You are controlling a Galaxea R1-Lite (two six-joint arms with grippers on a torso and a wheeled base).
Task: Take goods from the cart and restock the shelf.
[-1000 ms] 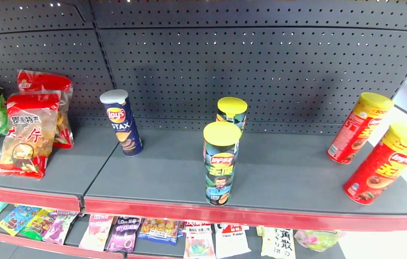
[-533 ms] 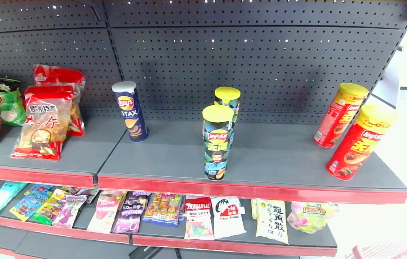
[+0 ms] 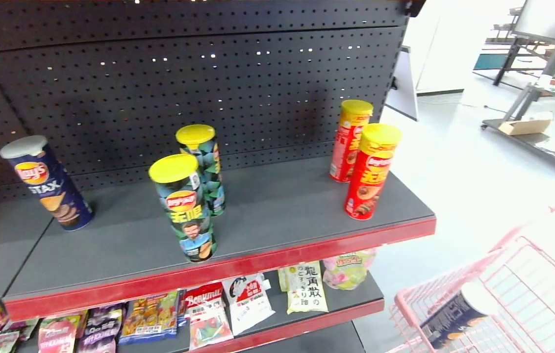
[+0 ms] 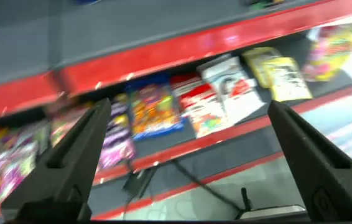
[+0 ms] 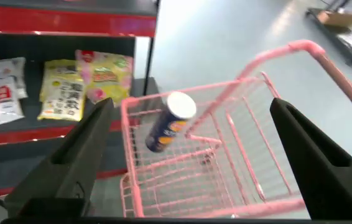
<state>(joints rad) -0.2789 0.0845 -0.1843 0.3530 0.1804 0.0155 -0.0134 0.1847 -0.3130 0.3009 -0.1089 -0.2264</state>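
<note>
Left jaws: standing wide open, gripping nothing.
Right jaws: also standing wide open, gripping nothing.
Cart (image 5: 300, 46): pink wire basket sitting just ahead of the right jaws and holding one navy can (image 5: 166, 124), a white-lidded cylinder lying tilted in the corner nearest the shelving.
Packets (image 4: 219, 99): flat glossy bags lying in a row on the lower shelf (image 4: 226, 139), ahead of the left jaws.
Upper shelf (image 3: 218, 268): grey deck with a red lip, backed by perforated panel, carrying one blue tube (image 3: 47, 184), two green tubes (image 3: 184, 208) and two red tubes (image 3: 370, 171), all standing.
</note>
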